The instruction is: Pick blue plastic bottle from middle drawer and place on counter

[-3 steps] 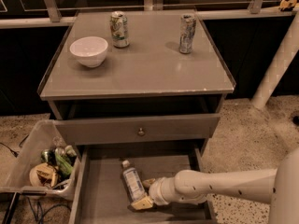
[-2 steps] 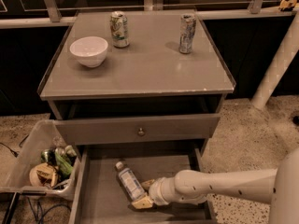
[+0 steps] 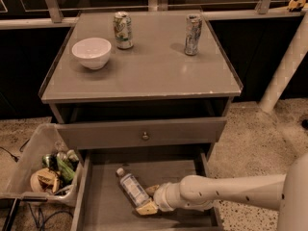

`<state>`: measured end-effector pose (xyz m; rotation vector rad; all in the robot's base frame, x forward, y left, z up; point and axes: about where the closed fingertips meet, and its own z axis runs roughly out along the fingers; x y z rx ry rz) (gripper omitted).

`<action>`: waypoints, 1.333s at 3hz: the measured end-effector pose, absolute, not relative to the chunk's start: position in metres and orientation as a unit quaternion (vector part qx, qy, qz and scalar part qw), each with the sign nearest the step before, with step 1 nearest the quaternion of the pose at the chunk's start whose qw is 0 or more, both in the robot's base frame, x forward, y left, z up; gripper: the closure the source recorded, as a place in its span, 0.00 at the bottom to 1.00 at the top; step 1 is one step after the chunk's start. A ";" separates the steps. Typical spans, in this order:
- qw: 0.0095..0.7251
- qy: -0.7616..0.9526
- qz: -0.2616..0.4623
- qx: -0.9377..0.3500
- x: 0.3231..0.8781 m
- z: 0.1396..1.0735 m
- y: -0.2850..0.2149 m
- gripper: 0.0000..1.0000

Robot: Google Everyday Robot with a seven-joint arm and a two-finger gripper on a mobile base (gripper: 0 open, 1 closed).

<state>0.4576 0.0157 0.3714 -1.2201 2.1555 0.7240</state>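
The blue plastic bottle (image 3: 132, 186) lies on the floor of the pulled-out middle drawer (image 3: 103, 203), white cap pointing to the back left. My gripper (image 3: 148, 199) reaches into the drawer from the right on the pale arm (image 3: 226, 194). It is open, with one fingertip (image 3: 146, 209) in front of the bottle's bottom end and the other behind it. The bottle rests on the drawer floor. The counter (image 3: 154, 71) is the grey cabinet top above.
On the counter stand a white bowl (image 3: 91, 52) at the left and two drink cans (image 3: 123, 30) (image 3: 193, 34) at the back. The closed drawer front with a knob (image 3: 145, 135) overhangs the open drawer. A clear bin of clutter (image 3: 43, 170) sits on the floor at the left.
The bottle has swung on the drawer floor, its cap end moving to the left. The gripper and arm have stayed almost in place at the bottle's bottom end.
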 end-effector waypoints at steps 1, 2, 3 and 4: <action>0.277 0.803 0.270 -0.454 0.458 0.371 0.016 1.00; 0.270 0.803 0.276 -0.453 0.458 0.371 0.015 1.00; 0.273 0.803 0.274 -0.453 0.470 0.389 -0.008 1.00; 0.296 0.794 0.270 -0.458 0.488 0.436 -0.041 1.00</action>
